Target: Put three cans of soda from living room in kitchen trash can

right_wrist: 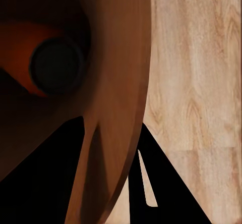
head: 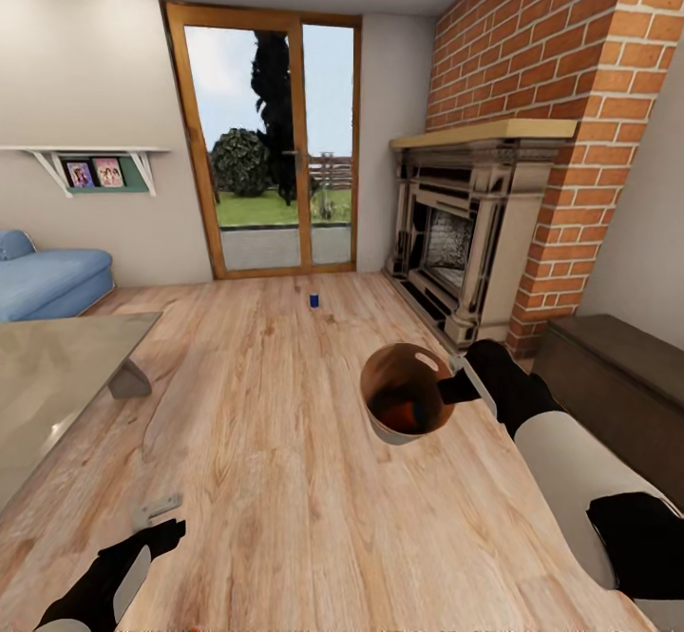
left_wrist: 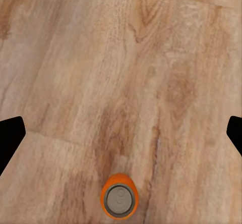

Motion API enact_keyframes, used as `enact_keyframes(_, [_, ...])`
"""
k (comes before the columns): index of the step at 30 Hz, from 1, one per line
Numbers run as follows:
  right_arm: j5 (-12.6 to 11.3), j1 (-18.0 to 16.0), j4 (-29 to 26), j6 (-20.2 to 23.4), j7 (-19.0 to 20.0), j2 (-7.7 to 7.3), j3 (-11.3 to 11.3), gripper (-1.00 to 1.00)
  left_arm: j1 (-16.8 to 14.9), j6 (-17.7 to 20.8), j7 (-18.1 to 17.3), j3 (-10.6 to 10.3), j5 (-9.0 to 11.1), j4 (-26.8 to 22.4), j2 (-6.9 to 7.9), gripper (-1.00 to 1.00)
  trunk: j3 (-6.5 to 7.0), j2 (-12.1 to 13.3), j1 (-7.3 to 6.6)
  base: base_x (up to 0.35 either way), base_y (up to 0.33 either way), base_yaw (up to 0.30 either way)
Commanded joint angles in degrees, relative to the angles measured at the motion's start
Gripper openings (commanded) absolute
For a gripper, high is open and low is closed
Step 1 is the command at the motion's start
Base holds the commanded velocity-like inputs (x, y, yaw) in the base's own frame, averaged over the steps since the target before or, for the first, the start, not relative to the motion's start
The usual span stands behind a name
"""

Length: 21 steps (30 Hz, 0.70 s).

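My right gripper (head: 454, 390) is shut on the rim of the tash can (head: 407, 394), holding it above the wood floor. In the right wrist view the bin's copper wall (right_wrist: 118, 82) runs between the fingers (right_wrist: 166, 183), and an orange can of soda (right_wrist: 30, 57) lies inside; it also glows at the bin's bottom (head: 410, 415). A dark blue can of soda (head: 313, 300) stands on the floor near the glass door. My left gripper (head: 157, 535) hangs open low over the floor, and another orange can of soda (left_wrist: 119, 200) stands upright below it, outside the fingers (left_wrist: 10, 138).
A grey low table (head: 57, 375) stands at the left, with a blue sofa (head: 47, 280) behind it. The fireplace (head: 465, 242) and brick chimney (head: 570, 90) are at the right, and a dark bench (head: 617, 385) lies beside my right arm. Open floor stretches to the door (head: 275, 138).
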Motion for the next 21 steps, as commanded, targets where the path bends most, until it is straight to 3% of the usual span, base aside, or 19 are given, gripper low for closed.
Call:
enact_keyframes(1, [-0.7, -0.2, 0.0, 0.0, 0.1, -0.02, 0.0, -1.0, 0.0, -0.1, 0.0, 0.0, 0.0, 0.0, 0.0, 1.0, -0.18, -0.4, 0.22, 0.0, 0.0, 0.0])
enact_keyframes(21, [-0.8, -0.9, 0.1, 0.0, 0.1, -0.62, 0.0, -1.0, 0.0, -0.2, 0.0, 0.0, 0.0, 0.2, 0.0, 1.0, -3.77, -8.4, 4.61, 0.0, 0.0, 0.0])
